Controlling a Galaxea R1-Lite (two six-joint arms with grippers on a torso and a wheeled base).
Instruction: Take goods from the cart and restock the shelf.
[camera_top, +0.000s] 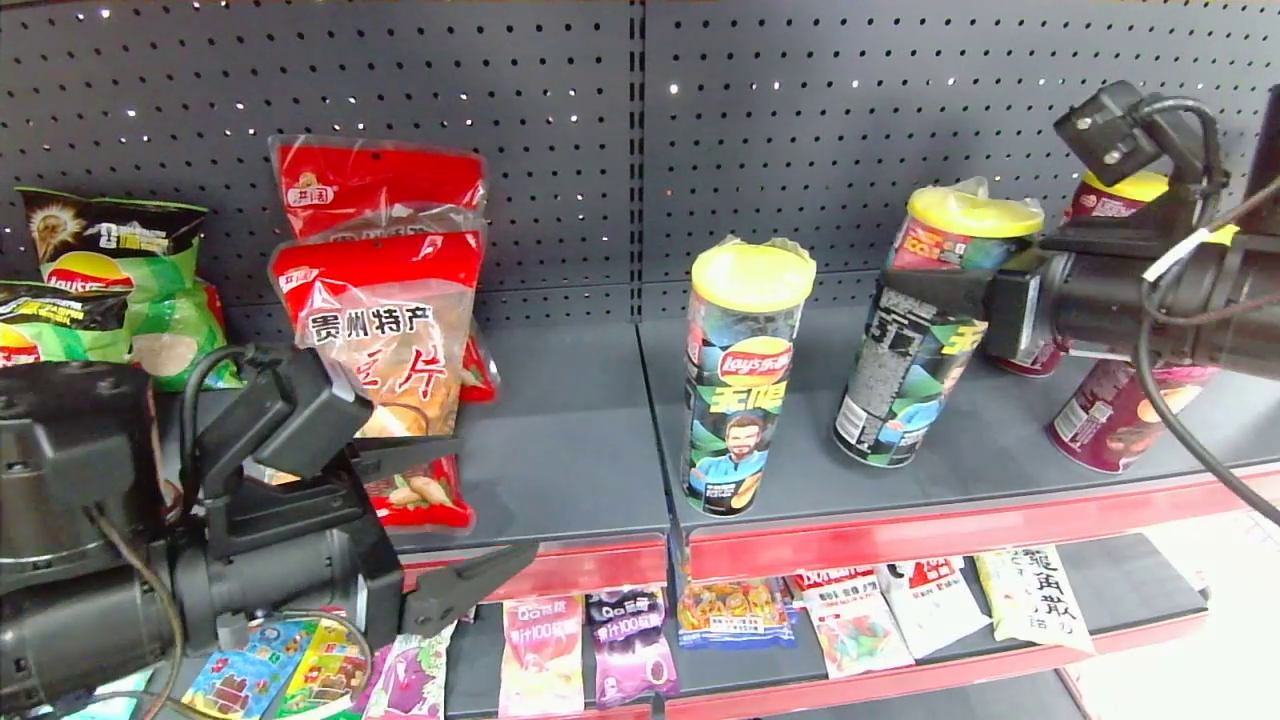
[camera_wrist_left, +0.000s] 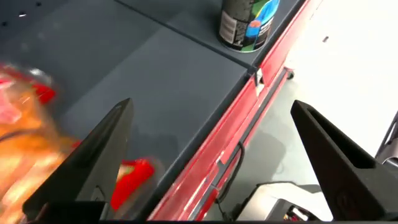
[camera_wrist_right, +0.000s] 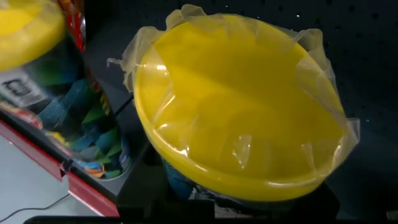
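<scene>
My right gripper (camera_top: 928, 290) is shut on a tall chip can (camera_top: 905, 350) with a yellow lid (camera_wrist_right: 242, 99), held tilted over the grey shelf (camera_top: 580, 440); whether its base touches the shelf I cannot tell. A matching can (camera_top: 740, 380) stands upright just left of it and also appears as the neighbouring can (camera_wrist_right: 56, 112) in the right wrist view. My left gripper (camera_top: 450, 520) is open with nothing in it at the shelf's front edge, right beside a red snack bag (camera_top: 385, 370). In the left wrist view this gripper (camera_wrist_left: 211, 162) has the red bag (camera_wrist_left: 25, 137) beside one finger.
Green chip bags (camera_top: 110, 290) lean at the far left of the shelf. Maroon cans (camera_top: 1110, 410) stand behind the right arm. A pegboard wall (camera_top: 640, 150) backs the shelf. The lower shelf holds several candy packets (camera_top: 620, 640). The shelf's front lip is red (camera_top: 900, 530).
</scene>
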